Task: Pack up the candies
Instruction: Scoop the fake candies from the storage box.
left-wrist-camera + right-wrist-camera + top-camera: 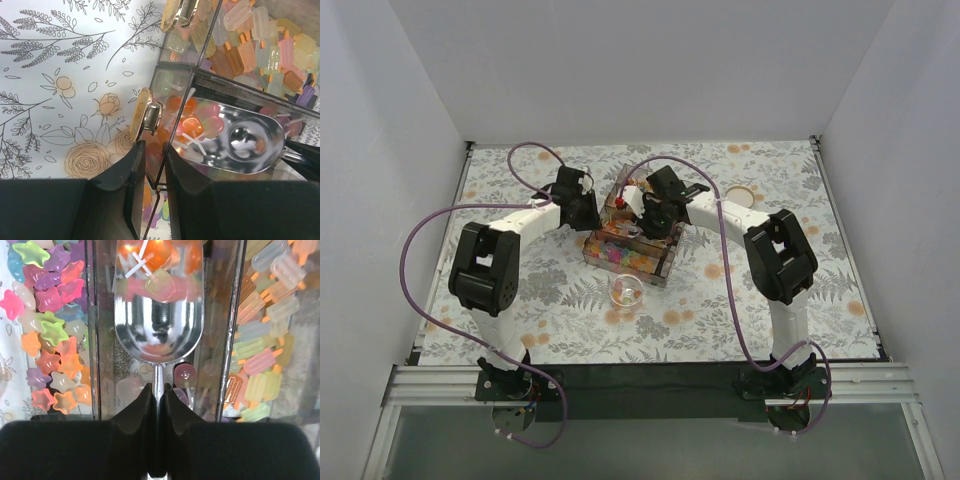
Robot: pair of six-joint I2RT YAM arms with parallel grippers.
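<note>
Right wrist: jaws clamp scoop (158, 325) holding candies (161, 254).

No text, label, brand or number is legible on the candies (50, 295), their clear box (93, 340) or the tablecloth (695, 322).

Floral tablecloth (520, 300); clear bowl (626, 291) beside box (620, 268); metal scoop (157, 325).

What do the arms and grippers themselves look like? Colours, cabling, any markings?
The left arm and right arm: white links, bulky black joint housings. A purple cable loops loosely off each. The left gripper and right gripper: two smooth black tapered fingers on a black body. No markings visible.
</note>
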